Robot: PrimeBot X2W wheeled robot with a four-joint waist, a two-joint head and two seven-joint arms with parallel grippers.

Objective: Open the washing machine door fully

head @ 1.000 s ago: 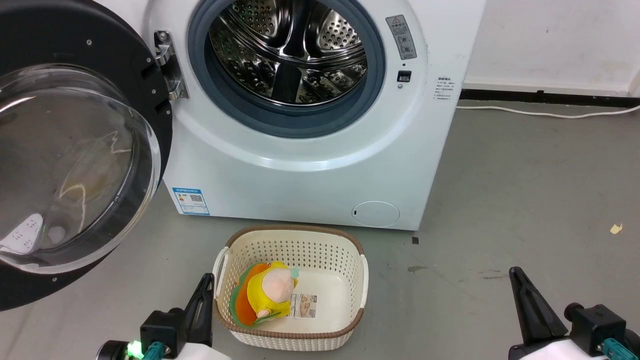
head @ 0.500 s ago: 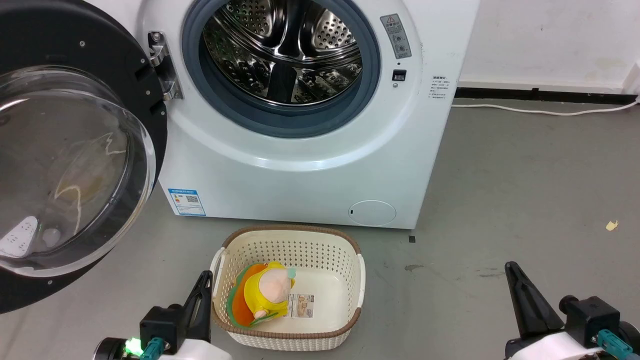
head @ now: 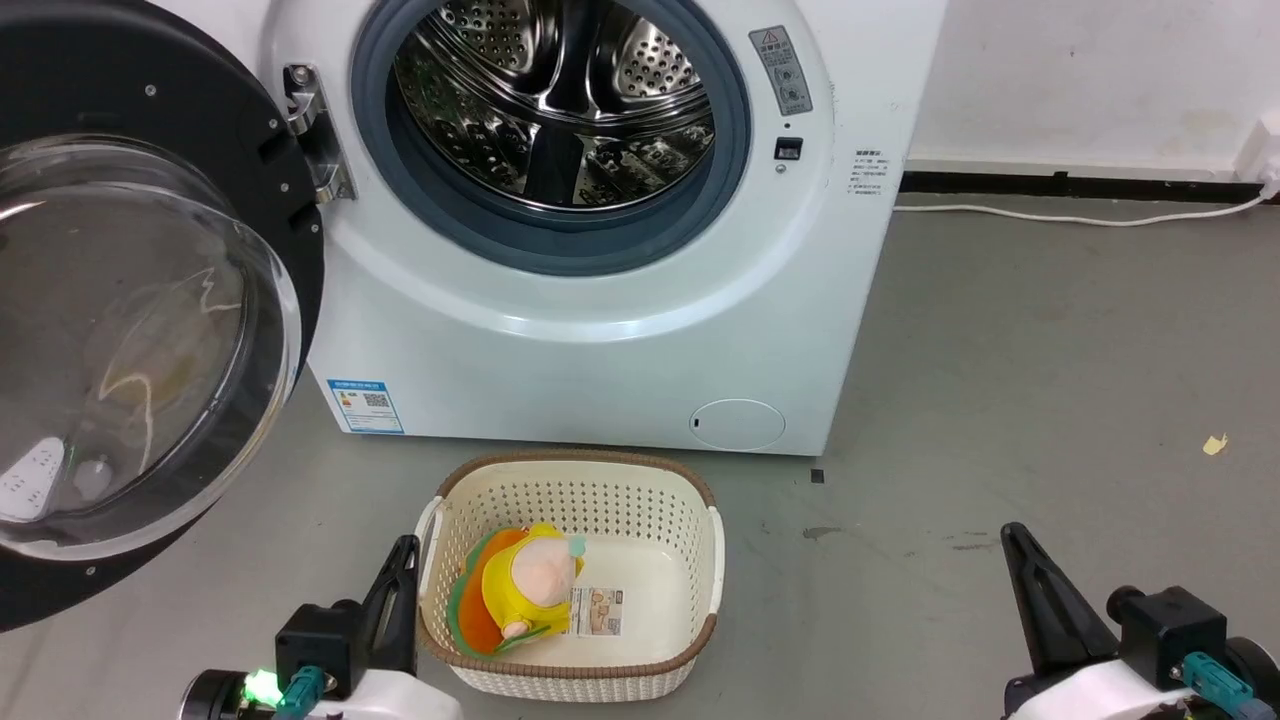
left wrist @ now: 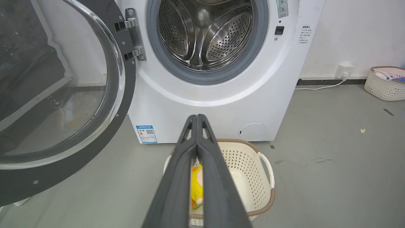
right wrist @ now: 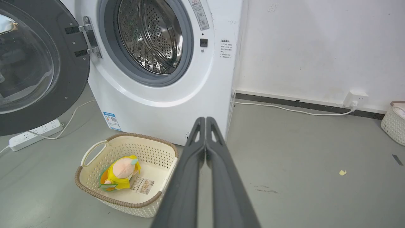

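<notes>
The white washing machine stands ahead with its steel drum and grey gasket exposed. Its round black door, with a bulging clear glass bowl, is swung wide open on the left hinge; the door and door also show in the wrist views. My left gripper is low at the bottom left, shut and holding nothing, as the tips of the left gripper meet. My right gripper sits at the bottom right, shut and empty, and the right gripper has its fingers pressed together. Both are well away from the door.
A cream perforated basket with a yellow plush toy sits on the grey floor before the machine, between my grippers. A white power strip lies under the door. A white cable runs along the wall. Another basket stands far right.
The whole head view has shifted slightly left and up, so the camera moved. The door, basket and both shut grippers keep their places relative to one another.
</notes>
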